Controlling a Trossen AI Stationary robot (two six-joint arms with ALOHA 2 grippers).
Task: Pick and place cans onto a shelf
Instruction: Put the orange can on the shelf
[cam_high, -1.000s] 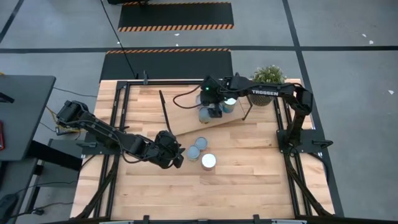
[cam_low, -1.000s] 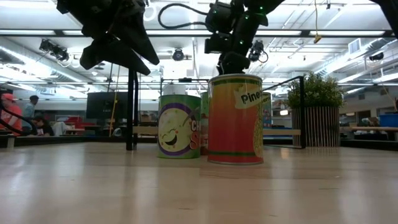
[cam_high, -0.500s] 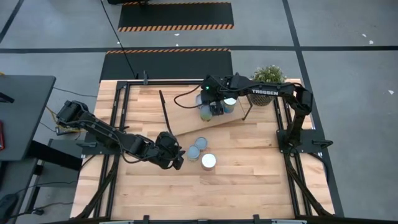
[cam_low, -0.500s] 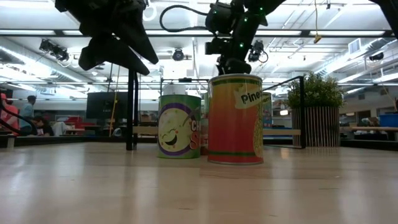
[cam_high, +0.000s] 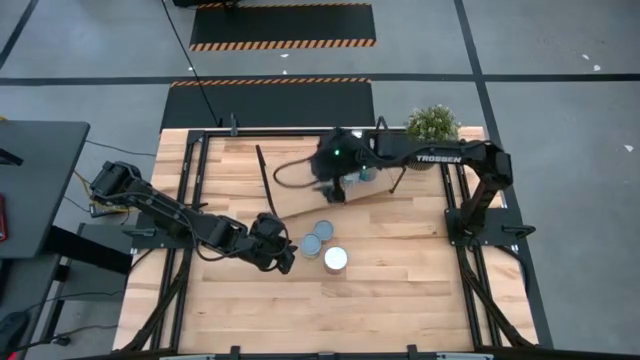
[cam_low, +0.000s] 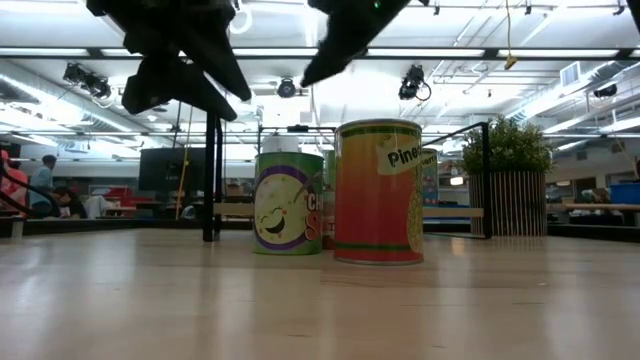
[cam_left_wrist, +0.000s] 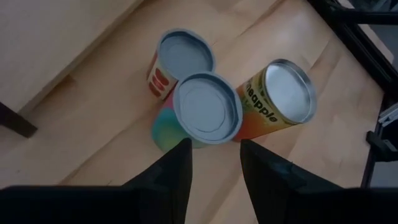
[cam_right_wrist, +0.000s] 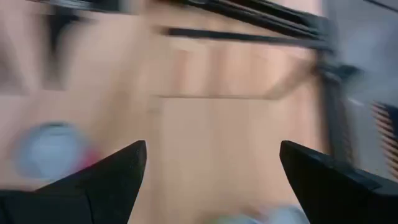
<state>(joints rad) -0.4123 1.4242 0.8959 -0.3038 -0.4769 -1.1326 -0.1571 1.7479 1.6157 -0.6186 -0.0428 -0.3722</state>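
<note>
Three cans stand close together on the tabletop: two with pale-blue tops (cam_left_wrist: 183, 53) (cam_left_wrist: 207, 107) and a pineapple can with a silvery top (cam_left_wrist: 287, 91). In the high view they are at mid-table (cam_high: 323, 244). My left gripper (cam_left_wrist: 214, 163) is open and empty, just to the table's left of them and above the table (cam_high: 285, 257). The light wooden shelf (cam_high: 292, 200) lies behind them, with a pale-topped can (cam_high: 363, 172) on it. My right gripper (cam_right_wrist: 214, 180) is open wide and empty over the shelf (cam_high: 333, 186).
A potted plant (cam_high: 432, 122) stands at the table's far right. The shelf's black frame ends (cam_high: 262, 172) stick up at the shelf's sides. Black rails (cam_high: 185, 190) run along the table's left and right. Bare tabletop lies toward the near edge (cam_high: 330, 310).
My right gripper has moved off the cans on the shelf toward the table's left, swinging and turning fast. In the low view it has risen out of the space above the pineapple can. My left gripper and the three cans on the table have kept still.
</note>
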